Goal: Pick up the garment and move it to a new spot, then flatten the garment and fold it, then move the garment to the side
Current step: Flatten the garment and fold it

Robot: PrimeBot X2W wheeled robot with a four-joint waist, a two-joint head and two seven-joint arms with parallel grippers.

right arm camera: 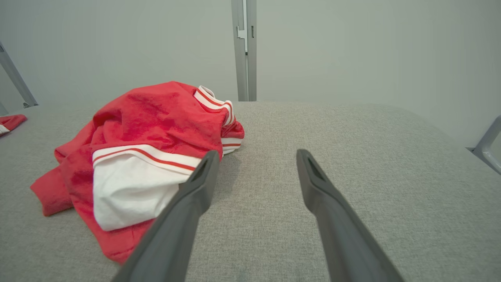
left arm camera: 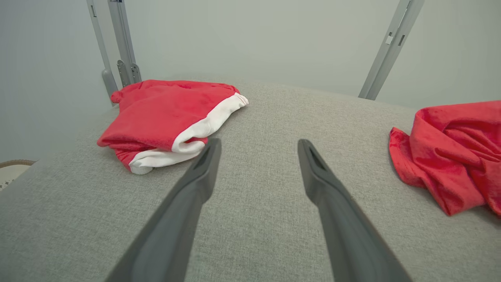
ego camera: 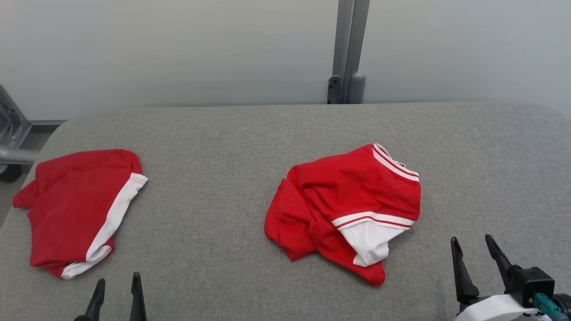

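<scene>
The grey fabric-covered surface [ego camera: 232, 133] fills most of the head view. Its far edge runs straight below a pale wall [ego camera: 178, 53] and its far corners are rounded. Its near edge is cut off by the bottom of that view.

The crumpled garment [ego camera: 343, 200], red with white striped trim and a white panel, lies in a heap a little right of the middle, well clear of every edge. Its under layers are hidden in its own folds, so what kind of garment it is cannot be told. In the left wrist view the picture's right border cuts it off.

A second red garment [ego camera: 71, 209], with a white band along one side, lies compact near the surface's left edge, one red corner reaching almost to the rim.

Bare cloth stretches wide between the two garments, along the whole far edge, and from the heap out to the right edge.

A grey post [ego camera: 349, 49] stands behind the far edge, and part of a metal frame [ego camera: 13, 133] shows past the left corner.

The right tool [ego camera: 471, 238] hovers near the heap's lower right, fingers spread wide and empty. In its own wrist view one finger covers part of the white panel.

The left tool [ego camera: 118, 278] is just below the second garment, also spread wide with nothing between its fingers; only the finger ends show in the head view.
</scene>
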